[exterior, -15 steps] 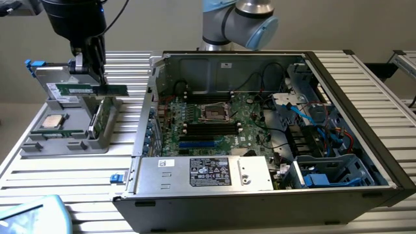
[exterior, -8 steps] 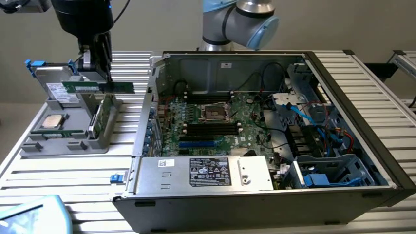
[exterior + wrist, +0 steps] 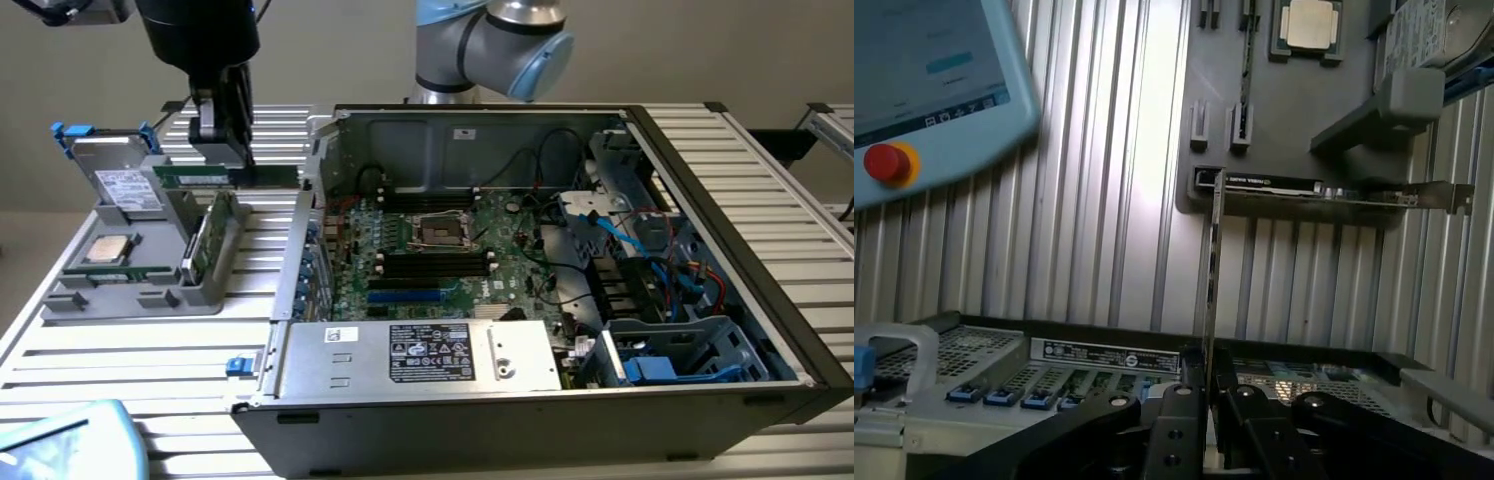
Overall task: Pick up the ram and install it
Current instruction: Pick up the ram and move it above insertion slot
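Exterior view shows you the fingers (image 3: 227,140) clenched on the ram (image 3: 267,176), holding it level above the grey tray (image 3: 67,300) on the bench (image 3: 107,360), just beside the open computer case (image 3: 747,250). Your wrist view has it edge-on.

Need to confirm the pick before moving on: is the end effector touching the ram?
Touching. The wrist view shows the end effector pinching the ram edge-on between its jaws, no gap either side.
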Available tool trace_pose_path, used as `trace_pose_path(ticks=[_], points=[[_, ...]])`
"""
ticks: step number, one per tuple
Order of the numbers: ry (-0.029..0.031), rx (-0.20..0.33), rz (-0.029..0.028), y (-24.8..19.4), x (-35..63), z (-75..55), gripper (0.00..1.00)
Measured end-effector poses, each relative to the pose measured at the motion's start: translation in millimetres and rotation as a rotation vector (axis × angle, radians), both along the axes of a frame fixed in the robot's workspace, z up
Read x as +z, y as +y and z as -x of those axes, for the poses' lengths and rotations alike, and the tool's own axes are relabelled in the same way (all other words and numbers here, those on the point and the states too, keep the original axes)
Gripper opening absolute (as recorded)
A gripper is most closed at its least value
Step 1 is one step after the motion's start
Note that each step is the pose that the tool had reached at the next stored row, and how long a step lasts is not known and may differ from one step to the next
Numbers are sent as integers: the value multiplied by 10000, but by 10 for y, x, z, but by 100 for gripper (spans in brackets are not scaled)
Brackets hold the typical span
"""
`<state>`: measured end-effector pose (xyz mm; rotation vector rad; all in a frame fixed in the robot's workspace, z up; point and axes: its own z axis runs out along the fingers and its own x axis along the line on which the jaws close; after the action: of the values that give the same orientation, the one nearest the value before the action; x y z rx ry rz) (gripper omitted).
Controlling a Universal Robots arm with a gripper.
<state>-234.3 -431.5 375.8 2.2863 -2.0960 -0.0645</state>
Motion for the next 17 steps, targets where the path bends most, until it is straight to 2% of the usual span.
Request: trace_pose_path(ticks=[3, 8, 17], points=[[-100, 0, 0, 0, 1, -70, 14], [-217, 0, -1, 0, 1, -207, 14], [-347, 0, 0, 0, 1, -496, 14]])
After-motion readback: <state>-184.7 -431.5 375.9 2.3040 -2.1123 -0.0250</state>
